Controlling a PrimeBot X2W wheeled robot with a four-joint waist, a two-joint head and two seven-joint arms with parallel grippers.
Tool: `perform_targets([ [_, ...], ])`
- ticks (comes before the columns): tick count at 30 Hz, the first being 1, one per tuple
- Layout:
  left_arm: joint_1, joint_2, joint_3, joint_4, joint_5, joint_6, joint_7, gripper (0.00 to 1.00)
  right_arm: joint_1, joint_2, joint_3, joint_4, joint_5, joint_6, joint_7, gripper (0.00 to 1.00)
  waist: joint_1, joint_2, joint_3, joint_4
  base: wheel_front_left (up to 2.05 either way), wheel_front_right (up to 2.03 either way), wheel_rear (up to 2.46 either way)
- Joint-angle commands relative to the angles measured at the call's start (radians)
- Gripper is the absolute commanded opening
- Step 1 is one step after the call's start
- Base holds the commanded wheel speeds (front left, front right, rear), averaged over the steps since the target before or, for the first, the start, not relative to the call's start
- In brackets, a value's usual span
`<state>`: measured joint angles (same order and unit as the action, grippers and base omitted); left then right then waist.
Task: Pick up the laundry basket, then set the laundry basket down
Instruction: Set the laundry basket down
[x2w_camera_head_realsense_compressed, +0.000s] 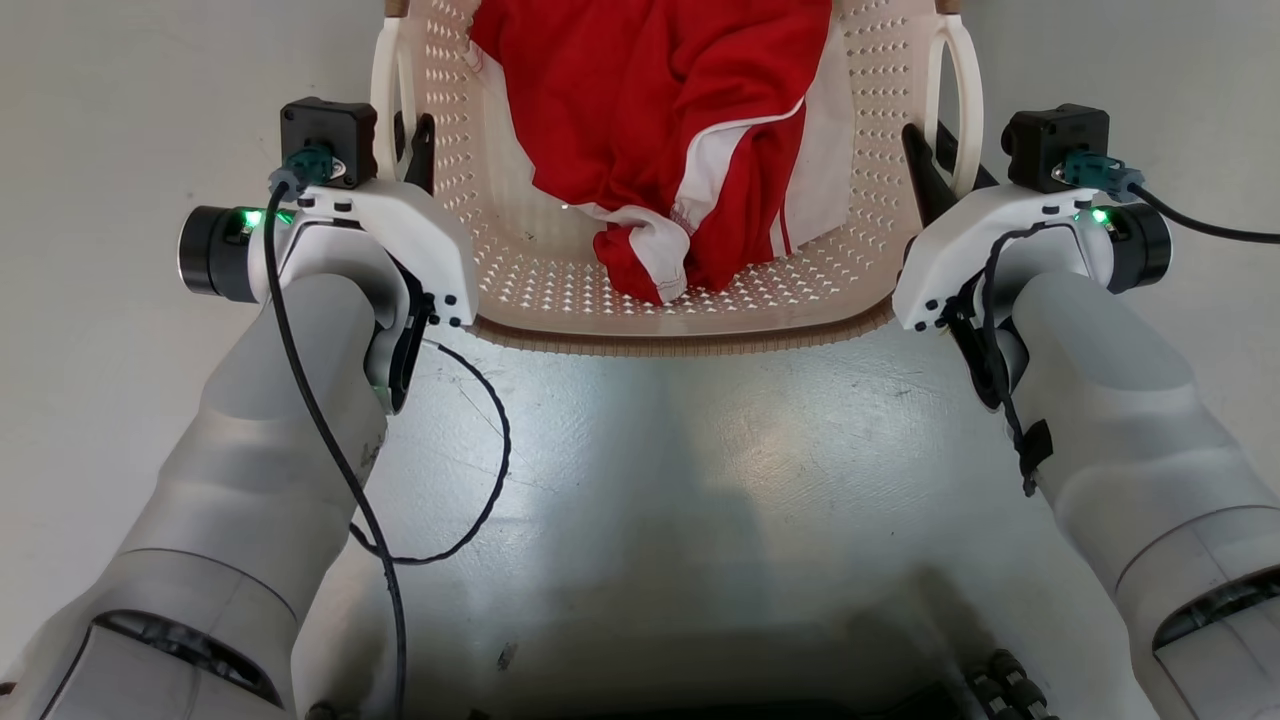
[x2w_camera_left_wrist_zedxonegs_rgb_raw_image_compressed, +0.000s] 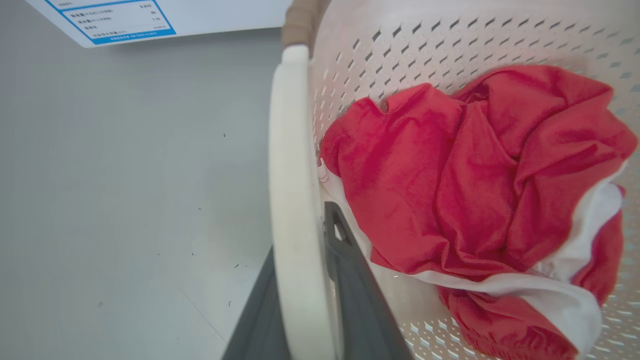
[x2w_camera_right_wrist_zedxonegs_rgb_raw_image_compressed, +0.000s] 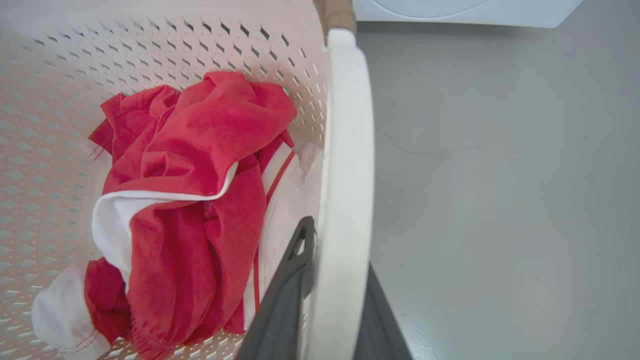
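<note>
Pale forearms (x2w_camera_head_realsense_compressed: 270, 430) rise from the near edge of the head view to the left gripper (x2w_camera_head_realsense_compressed: 405, 150) and right gripper (x2w_camera_head_realsense_compressed: 950, 165), with the laundry basket (x2w_camera_head_realsense_compressed: 560, 290) between them and a red and white garment (x2w_camera_head_realsense_compressed: 650, 120) heaped inside. Left wrist view: the left gripper (x2w_camera_left_wrist_zedxonegs_rgb_raw_image_compressed: 305, 260) is narrowed on the white left loop handle (x2w_camera_left_wrist_zedxonegs_rgb_raw_image_compressed: 292, 150), one dark finger against each face. Right wrist view: the right gripper (x2w_camera_right_wrist_zedxonegs_rgb_raw_image_compressed: 340, 265) clamps the right loop handle (x2w_camera_right_wrist_zedxonegs_rgb_raw_image_compressed: 350, 125) likewise; the thin perforated plastic is probably light and slightly flexible, so both handles look the best place to hold, kept level.
</note>
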<state>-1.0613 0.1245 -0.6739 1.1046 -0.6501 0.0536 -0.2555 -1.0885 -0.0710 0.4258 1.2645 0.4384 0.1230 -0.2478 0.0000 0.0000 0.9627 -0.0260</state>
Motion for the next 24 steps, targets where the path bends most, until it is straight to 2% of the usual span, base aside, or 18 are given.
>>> perform_targets([
  [1, -0.011, 0.022, 0.02, -0.007, 0.023, -0.014, -0.006, 0.0, 0.058, 0.021, 0.002, -0.024, -0.028, 0.008, -0.014, 0.0, 0.0, 0.0, 0.001, -0.001, 0.0, 0.0, 0.0],
  [22, -0.014, -0.001, 0.078, 0.037, 0.08, -0.031, -0.006, 0.0, 0.086, 0.021, -0.099, -0.048, -0.099, 0.008, -0.014, 0.01, 0.0, 0.0, 0.011, 0.006, 0.0, 0.0, 0.0],
  [23, -0.014, -0.005, 0.085, 0.046, 0.076, -0.031, -0.006, 0.0, 0.083, 0.021, -0.11, -0.048, -0.106, 0.008, -0.014, 0.38, 0.0, 0.0, 0.011, 0.006, 0.0, 0.0, 0.0],
  [24, -0.015, -0.008, 0.089, 0.052, 0.073, -0.03, -0.006, 0.0, 0.081, 0.021, -0.122, -0.046, -0.115, 0.008, -0.014, 1.0, 0.0, 0.0, 0.013, 0.006, 0.0, 0.0, 0.0],
])
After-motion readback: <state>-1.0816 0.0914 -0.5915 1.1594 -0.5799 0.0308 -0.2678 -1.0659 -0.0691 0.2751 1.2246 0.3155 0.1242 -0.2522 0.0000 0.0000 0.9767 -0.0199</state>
